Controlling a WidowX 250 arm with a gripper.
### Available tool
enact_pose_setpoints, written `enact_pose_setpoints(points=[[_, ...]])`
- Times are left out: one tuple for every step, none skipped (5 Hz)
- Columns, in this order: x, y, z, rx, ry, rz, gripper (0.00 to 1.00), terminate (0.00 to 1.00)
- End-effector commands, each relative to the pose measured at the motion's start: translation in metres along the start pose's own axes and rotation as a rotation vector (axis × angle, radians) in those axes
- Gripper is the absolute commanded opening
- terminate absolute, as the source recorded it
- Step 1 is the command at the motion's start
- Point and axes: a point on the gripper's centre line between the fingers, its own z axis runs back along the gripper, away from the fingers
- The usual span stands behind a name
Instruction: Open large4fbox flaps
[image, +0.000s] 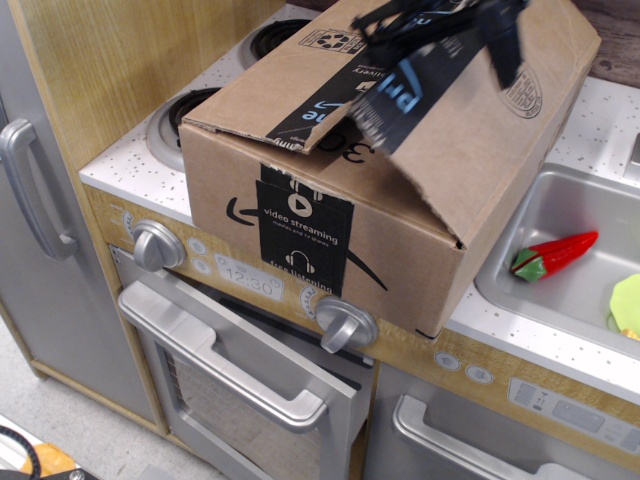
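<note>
Observation.image shows the gripper (450, 25) blurred at the top edge; whether its fingers are apart or clamped, I cannot tell. Below them, one of the flaps (460, 110) of the large4fbox (330, 220) tilts upward. Best to lift smoothly outward, avoiding tearing.

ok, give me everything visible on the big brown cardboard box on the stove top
The large brown corrugated cardboard box sits on the toy kitchen's cooktop, overhanging its front edge above the oven knobs. Its front bears a black smile arrow and a black "video streaming" label. Black "prime" tape edges the top flaps: the right flap is lifted and tilted, blurred, and the left flap lies nearly flat. The dark gripper is a blur at the raised flap; its grip is unclear.
</note>
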Motion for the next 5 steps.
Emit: enact_pose_setpoints(points=[[0.004, -0.064, 0.031, 0.016, -0.015, 0.107, 1.00, 0.00], [-0.009, -0.075, 0.025, 0.012, -0.071, 0.166, 1.00, 0.00], [-0.022, -0.078, 0.013, 0.029, -0.149, 0.199, 1.00, 0.00], [-0.029, -0.077, -0.005, 0.015, -0.273, 0.229, 1.00, 0.00], [-0.034, -0.081, -0.006, 0.053, -0.326, 0.282, 1.00, 0.00]])
